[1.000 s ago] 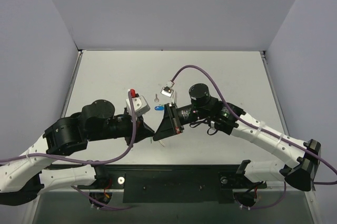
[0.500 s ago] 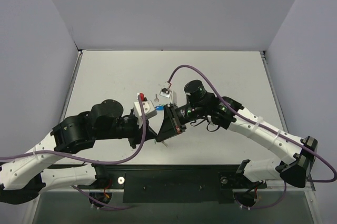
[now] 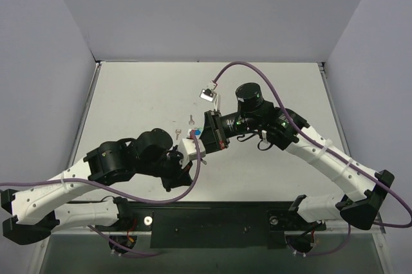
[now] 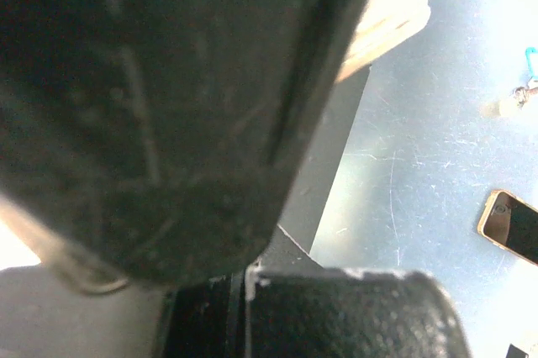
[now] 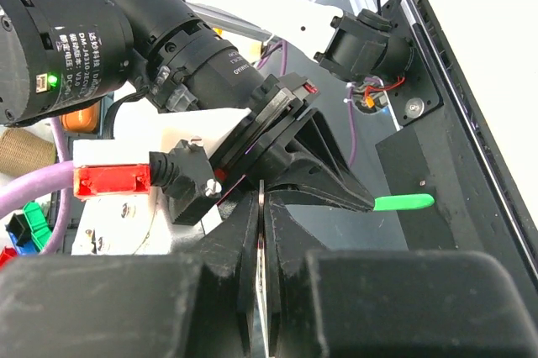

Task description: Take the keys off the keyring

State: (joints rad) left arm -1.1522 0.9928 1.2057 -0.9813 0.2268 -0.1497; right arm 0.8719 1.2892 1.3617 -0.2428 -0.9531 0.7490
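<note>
My right gripper (image 3: 199, 134) is shut on a thin silver metal piece (image 5: 264, 240) seen edge-on, which I take for the keyring. A blue key head (image 3: 197, 131) lies on the table behind it. My left gripper (image 3: 202, 155) meets it from the near left. In the right wrist view its fingers (image 5: 336, 190) taper shut, with the green key head (image 5: 403, 202) sticking out past them. Two bare keys (image 3: 191, 119) (image 3: 177, 134) lie on the table just behind. The left wrist view is blocked by dark blurred gripper parts.
A small gold-framed dark object (image 3: 206, 94) lies beyond the black rail, on the near side, and it shows only in the left wrist view (image 4: 511, 225). A purple cable (image 3: 225, 71) arches over the right arm. The black rail (image 3: 212, 219) runs along the near edge.
The left arm has swung right and closer in under the right gripper. The right gripper has drawn back and up, away from the near edge. Both stay shut.
</note>
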